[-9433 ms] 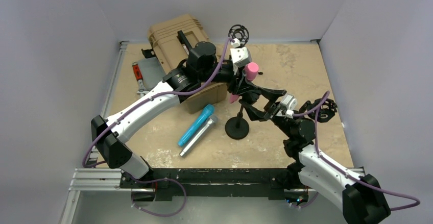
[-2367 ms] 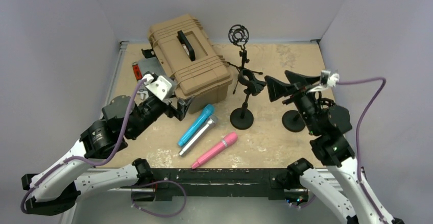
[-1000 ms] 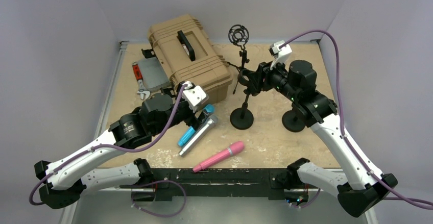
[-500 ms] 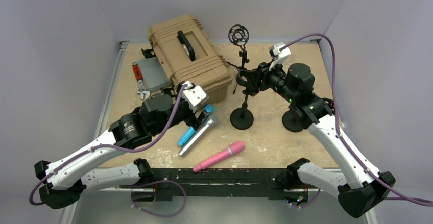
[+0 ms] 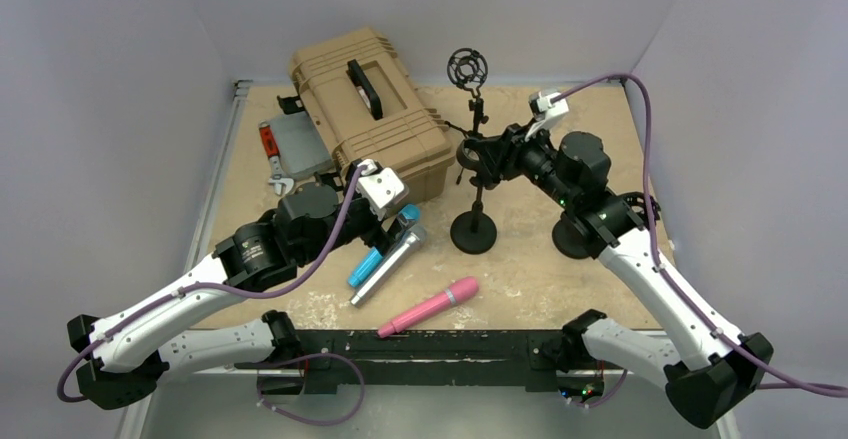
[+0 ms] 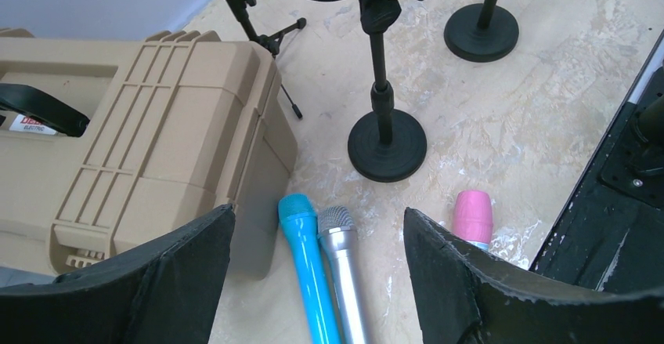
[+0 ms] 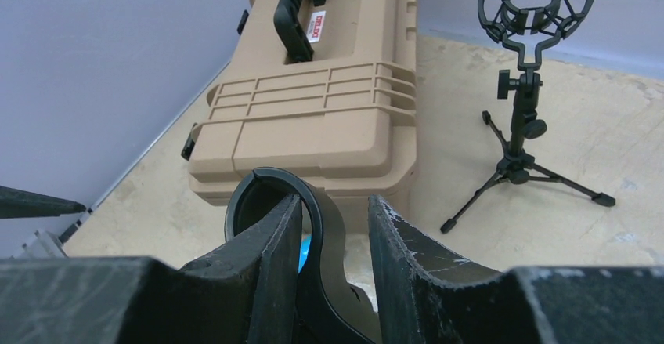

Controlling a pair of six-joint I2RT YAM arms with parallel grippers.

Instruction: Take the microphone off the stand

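The pink microphone (image 5: 430, 307) lies on the table near the front edge, its head also in the left wrist view (image 6: 472, 215). The black stand (image 5: 473, 229) has a round base and an empty ring clip (image 7: 270, 191) at its top. My right gripper (image 5: 478, 156) is at that clip. Its jaws are narrowly open astride the clip's wall (image 7: 335, 203), one finger (image 7: 266, 258) inside the ring, the other (image 7: 407, 258) apart from it. My left gripper (image 5: 392, 214) is wide open and empty (image 6: 317, 215) over a blue microphone (image 6: 309, 266) and a silver one (image 6: 344, 273).
A tan hard case (image 5: 365, 109) stands at the back left, close to the left gripper. A shock-mount tripod stand (image 5: 467, 67) is at the back centre. A second round stand base (image 5: 575, 239) sits under the right arm. A red-and-grey tool (image 5: 285, 144) lies left of the case.
The pink microphone, earlier in the stand's clip, now lies on the table. Over the last second my right gripper moved slightly left onto the clip. My left arm moved earlier but is now still.
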